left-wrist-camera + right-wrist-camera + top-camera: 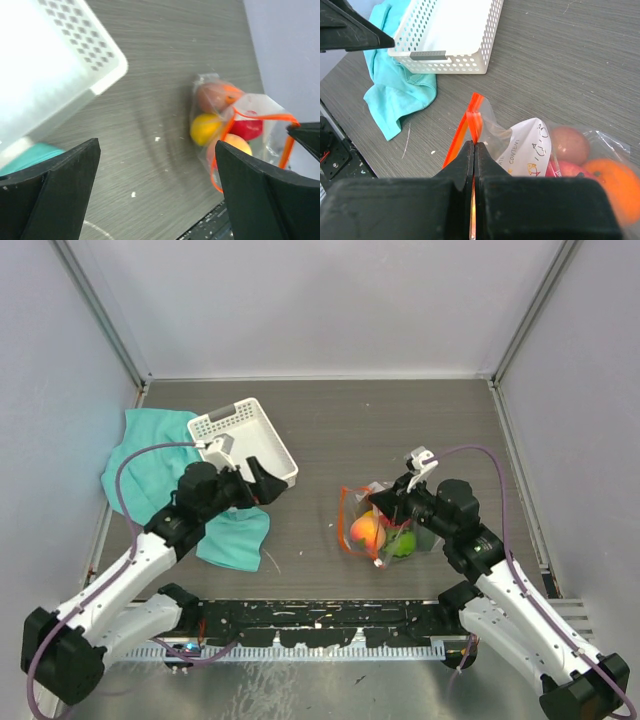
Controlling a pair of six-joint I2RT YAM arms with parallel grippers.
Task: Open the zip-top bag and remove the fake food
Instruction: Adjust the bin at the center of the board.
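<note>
Grey woodgrain table, pale walls.

"Where's the zip-top bag?"

"Right of the middle of the table, all crumpled, with its orange-red strip looping round the left and near edges. The right gripper is well above the table at its far side, closed on its rim."

"And the fake food?"

"Inside the bag: an orange-peach one, a green one beside it and a bit of red."

"The other arm?"

"The left gripper hangs just off the near corner of the white basket, well apart from the bag. A teal cloth spreads under that arm."
</note>
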